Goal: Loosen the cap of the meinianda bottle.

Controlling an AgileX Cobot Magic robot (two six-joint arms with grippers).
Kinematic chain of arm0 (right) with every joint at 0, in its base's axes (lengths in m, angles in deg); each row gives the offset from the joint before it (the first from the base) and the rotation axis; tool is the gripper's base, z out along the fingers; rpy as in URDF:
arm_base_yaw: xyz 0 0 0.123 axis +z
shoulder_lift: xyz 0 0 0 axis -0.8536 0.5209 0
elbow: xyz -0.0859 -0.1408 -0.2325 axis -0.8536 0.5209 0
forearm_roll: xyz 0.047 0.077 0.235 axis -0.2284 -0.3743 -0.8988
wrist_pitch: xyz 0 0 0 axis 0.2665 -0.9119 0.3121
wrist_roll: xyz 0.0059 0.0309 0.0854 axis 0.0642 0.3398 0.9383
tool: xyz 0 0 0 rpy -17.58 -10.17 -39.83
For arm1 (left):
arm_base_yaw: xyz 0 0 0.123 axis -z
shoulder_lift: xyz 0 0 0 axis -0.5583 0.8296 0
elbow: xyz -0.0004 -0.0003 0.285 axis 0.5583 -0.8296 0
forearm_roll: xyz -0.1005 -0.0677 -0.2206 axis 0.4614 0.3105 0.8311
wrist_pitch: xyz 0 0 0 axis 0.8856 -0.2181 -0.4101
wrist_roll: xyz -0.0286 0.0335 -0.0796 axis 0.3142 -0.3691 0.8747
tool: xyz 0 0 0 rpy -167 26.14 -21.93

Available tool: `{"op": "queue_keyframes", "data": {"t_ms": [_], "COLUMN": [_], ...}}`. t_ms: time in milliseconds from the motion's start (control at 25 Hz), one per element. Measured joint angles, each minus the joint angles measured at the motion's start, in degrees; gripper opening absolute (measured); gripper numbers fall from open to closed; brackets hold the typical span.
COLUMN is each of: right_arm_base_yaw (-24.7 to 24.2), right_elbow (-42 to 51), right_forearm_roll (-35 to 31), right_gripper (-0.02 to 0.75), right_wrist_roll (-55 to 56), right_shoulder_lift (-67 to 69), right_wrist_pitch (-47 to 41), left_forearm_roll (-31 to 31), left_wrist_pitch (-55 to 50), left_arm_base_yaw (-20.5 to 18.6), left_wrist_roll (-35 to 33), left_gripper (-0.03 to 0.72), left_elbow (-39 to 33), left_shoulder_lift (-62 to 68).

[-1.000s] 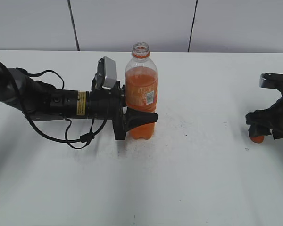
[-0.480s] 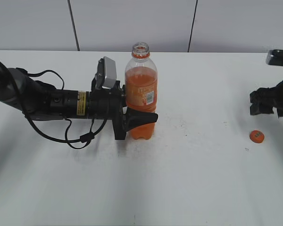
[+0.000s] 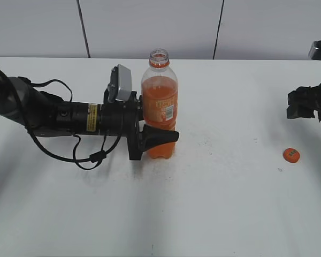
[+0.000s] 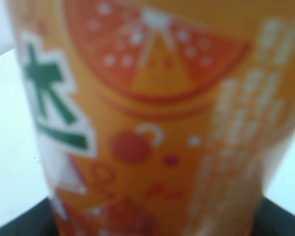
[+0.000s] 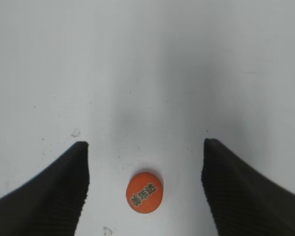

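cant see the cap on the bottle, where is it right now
The cap lies on the table at the exterior view's right, below the open right gripper, far from the meinianda bottle.

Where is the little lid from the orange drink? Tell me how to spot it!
Look at the white table, on its right side, far from the open meinianda bottle that the left gripper holds. Just below the open right gripper lies the cap. It is a small flat orange disc with dark writing on top, lying alone.
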Motion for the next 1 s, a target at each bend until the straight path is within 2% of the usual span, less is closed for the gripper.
{"op": "queue_keyframes", "data": {"t_ms": [120,240,1000], "right_arm_base_yaw": [0.0,0.0,0.0], "right_elbow": [0.0,-0.1,-0.1], "right_forearm_roll": [-0.7,-0.9,-3.3], "right_gripper": [0.535,0.536,0.536], "right_wrist_roll": [0.0,0.0,0.0], "right_shoulder_lift": [-0.1,-0.1,-0.1], "right_wrist_pitch": [0.0,0.0,0.0], "left_forearm_roll": [-0.5,-0.7,-0.8], "left_wrist_pitch": [0.9,1.9,2.9], "left_arm_base_yaw": [0.0,0.0,0.0], "left_wrist_roll": [-0.2,-0.2,-0.3], "left_gripper": [0.533,0.582,0.587], "left_elbow": [0.0,0.0,0.0], "left_shoulder_lift": [0.0,0.0,-4.7]}}
